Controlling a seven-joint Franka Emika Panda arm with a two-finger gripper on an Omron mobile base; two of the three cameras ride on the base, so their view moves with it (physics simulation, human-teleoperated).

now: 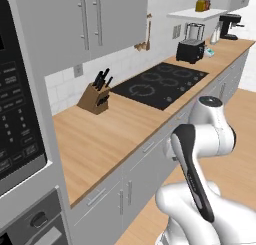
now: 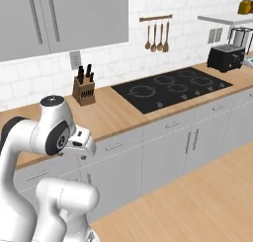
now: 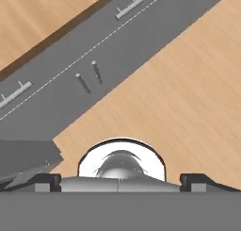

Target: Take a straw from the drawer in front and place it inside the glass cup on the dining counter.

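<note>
Your end effector (image 3: pixel 120 179) stands wide open with nothing in it, pointed down at the floor beside the cabinet fronts. The straw must be inside a shut drawer (image 2: pixel 113 148) under the counter's (image 2: pixel 118 115) front edge. Pick the wrong handle and you could open a door instead. The base views show knife block (image 1: pixel 95 96) and cooktop (image 1: pixel 160 83); the hand view shows paired door handles (image 3: pixel 89 78) from above

The microwave (image 1: pixel 20 114) is cut off by the left edge, its lettering blurred.
</note>
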